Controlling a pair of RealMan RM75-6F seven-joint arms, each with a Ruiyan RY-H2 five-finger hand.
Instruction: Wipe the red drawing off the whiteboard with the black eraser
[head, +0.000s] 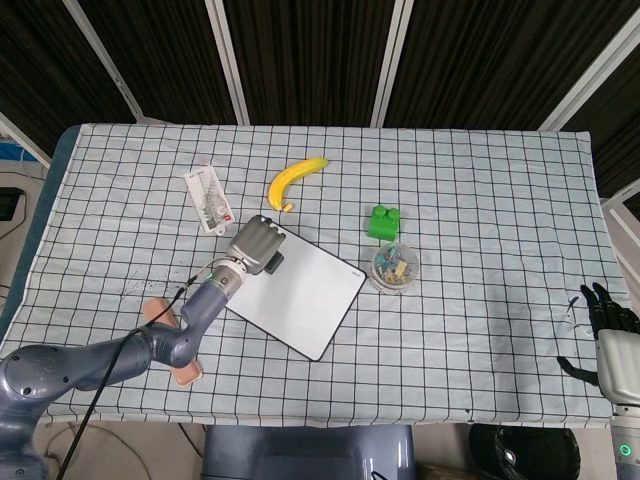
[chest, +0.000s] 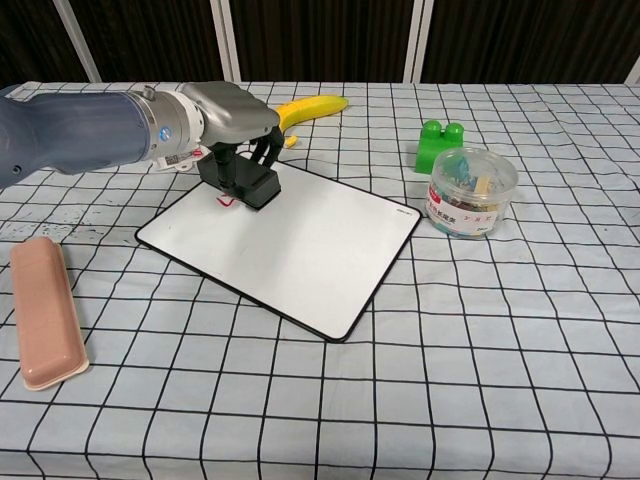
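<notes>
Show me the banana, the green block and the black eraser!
banana (chest: 305, 109), chest view, middle of its curve.
green block (chest: 436, 144), chest view, front face.
black eraser (chest: 254, 185), chest view, its side below the left hand (chest: 235, 110).

The whiteboard (chest: 300, 240) is smooth and a bit shiny, with a thin dark rim. The eraser (chest: 243, 181) is dull black. The left hand (chest: 235, 115) looks like smooth grey metal or plastic with a soft shine. The tablecloth (chest: 480, 350) is soft cloth with a few wrinkles. The tub (chest: 470, 195) is clear shiny plastic. The block (chest: 438, 142) is shiny green plastic. The banana (chest: 305, 110) has smooth skin.
</notes>
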